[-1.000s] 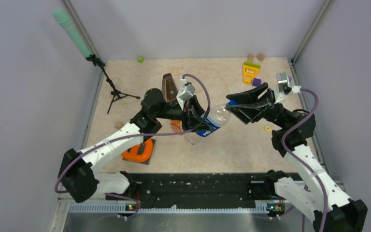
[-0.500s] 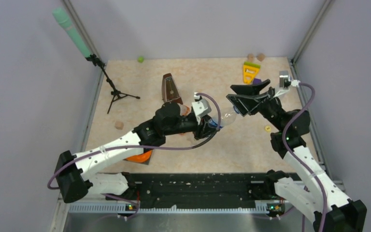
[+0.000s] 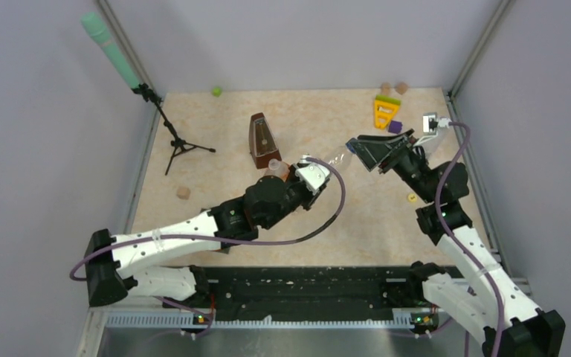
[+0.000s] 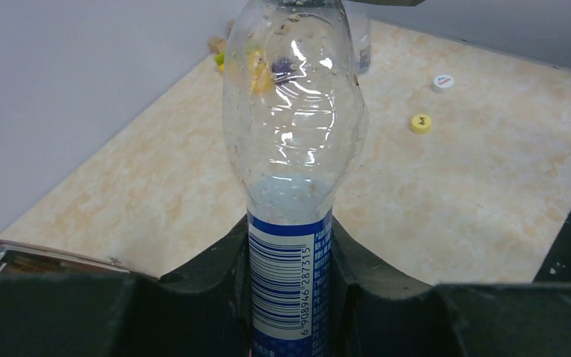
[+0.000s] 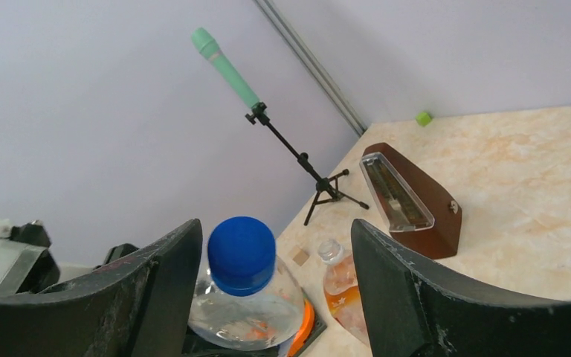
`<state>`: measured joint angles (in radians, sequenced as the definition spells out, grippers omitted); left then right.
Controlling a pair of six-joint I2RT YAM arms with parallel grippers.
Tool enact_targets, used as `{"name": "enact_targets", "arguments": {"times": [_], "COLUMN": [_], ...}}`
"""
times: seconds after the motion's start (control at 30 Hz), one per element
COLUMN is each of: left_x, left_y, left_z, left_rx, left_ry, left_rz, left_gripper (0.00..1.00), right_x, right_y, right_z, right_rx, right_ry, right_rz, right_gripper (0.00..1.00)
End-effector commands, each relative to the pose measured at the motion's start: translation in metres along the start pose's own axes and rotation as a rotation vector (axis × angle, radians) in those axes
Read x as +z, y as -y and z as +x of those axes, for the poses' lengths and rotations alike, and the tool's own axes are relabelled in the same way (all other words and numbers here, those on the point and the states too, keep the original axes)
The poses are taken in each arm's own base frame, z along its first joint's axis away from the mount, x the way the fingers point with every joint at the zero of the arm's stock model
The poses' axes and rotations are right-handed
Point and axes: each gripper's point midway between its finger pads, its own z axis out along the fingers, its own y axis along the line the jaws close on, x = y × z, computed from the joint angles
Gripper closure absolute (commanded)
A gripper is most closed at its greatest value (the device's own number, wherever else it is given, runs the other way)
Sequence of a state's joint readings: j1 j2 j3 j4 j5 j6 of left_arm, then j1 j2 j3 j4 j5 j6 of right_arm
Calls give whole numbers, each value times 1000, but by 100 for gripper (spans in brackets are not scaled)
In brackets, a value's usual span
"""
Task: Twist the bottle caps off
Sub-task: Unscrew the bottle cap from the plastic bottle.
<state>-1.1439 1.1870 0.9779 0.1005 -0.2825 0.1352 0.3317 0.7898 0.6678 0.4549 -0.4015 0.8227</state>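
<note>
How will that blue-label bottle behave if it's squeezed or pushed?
The blue-label bottle looks empty, so probably light and easy to tip. Its thin clear walls show dents, so it likely buckles when squeezed. Being round, it would probably roll if laid down.

Your beige marbled worktop has a brown metronome near the middle. The mic stand is at 9 o'clock and a green ball at 11. A yellow toy and a purple block sit around 1, and the yellow cap is at 4.

Blue-labelled bottle in the left claw; yellow cap, white cap beyond.
</note>
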Motion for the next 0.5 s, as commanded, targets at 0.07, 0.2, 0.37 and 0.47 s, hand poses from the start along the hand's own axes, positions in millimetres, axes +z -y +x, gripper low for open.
{"name": "enact_targets", "arguments": {"times": [0.07,0.2,0.37,0.47], "left_x": [-6,-7,-12,-12], "left_y": [-20,-19,-17,-15], "left_z": [-22,-22,-26,-27], "left_rx": [84,111,146,163], "left_ry": [63,64,99,110], "left_rz": [-175,-215,-245,-247], "left_gripper": [100,100,100,100], "right_x": [6,9,11,11], "right_y": [1,4,4,0], "right_z": [-8,-9,-11,-14], "right_rx": [24,48,83,96], "right_ry": [19,18,22,34], "right_rz": [13,27,41,26], "right_gripper": [27,27,26,26]}}
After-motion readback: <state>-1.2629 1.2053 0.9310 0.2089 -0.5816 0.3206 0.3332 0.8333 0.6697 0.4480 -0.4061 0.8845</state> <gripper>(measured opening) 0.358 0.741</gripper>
